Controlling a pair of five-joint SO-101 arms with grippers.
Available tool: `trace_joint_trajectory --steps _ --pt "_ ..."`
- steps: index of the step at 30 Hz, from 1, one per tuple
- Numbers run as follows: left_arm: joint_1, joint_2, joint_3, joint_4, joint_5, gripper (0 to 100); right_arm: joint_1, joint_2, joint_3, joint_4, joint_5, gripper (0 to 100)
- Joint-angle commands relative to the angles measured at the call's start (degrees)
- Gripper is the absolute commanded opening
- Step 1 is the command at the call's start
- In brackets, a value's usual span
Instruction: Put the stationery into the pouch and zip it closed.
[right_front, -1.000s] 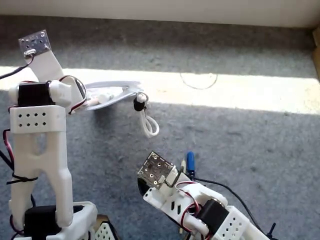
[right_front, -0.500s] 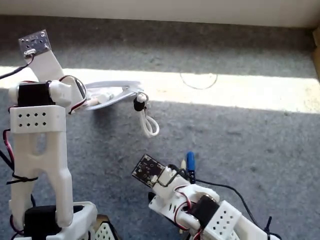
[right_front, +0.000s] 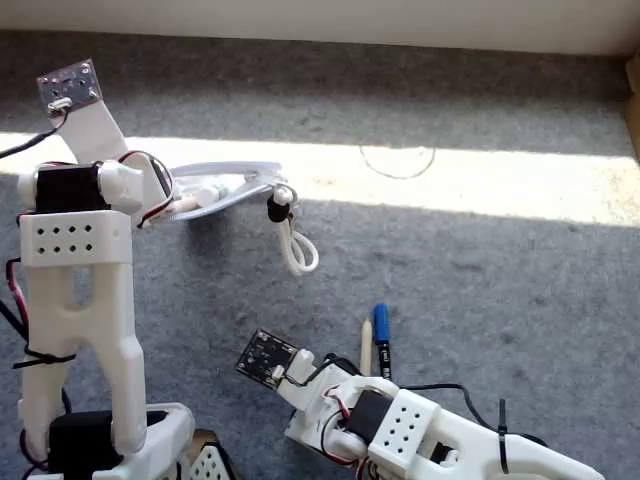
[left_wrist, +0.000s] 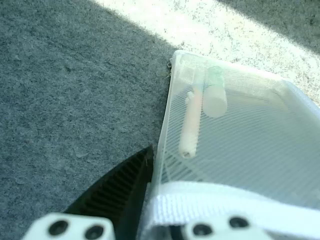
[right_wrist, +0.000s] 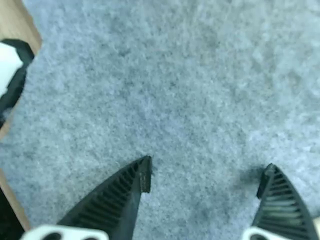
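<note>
Far-left on mat (right_front: 520, 300): pouch (right_front: 228, 184), edge clamped in left gripper (right_front: 172, 203). Near-edge centre: pen (right_front: 381, 340), pencil (right_front: 366, 346) side by side; open mat to right. Right gripper (right_wrist: 207, 180), jaws apart, now swung left, uncovering both.

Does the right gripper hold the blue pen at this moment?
No, the right gripper is open over bare carpet with nothing between its jaws, and the blue pen lies on the carpet.
</note>
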Motion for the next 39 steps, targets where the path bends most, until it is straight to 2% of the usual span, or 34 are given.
trace_joint_trajectory --steps 1,12,19,26,29,32,39 --pt "-1.1 1.0 0.4 -0.8 -0.5 4 -0.6 1.5 -0.8 -1.0 -0.4 32.3" --pt "-1.1 1.0 0.4 -0.8 -0.5 4 -1.1 1.4 -1.8 1.5 -0.3 32.3" --pt "-1.1 1.0 0.3 -0.8 -0.5 4 -1.6 1.4 -13.7 18.3 -0.3 32.3" --pt "-1.1 1.0 0.3 -0.8 -0.5 4 -13.7 1.9 -13.1 17.5 -0.3 32.3" --pt "-1.2 1.0 0.3 -0.8 -0.5 4 -15.7 1.9 -12.7 16.0 -0.4 32.2" --pt "-1.2 1.0 0.3 -0.8 -0.5 4 -12.0 1.5 -12.8 16.1 -0.4 32.2" --pt "-1.2 1.0 0.3 -0.8 -0.5 4 4.1 1.4 -13.4 18.4 -0.2 32.2"
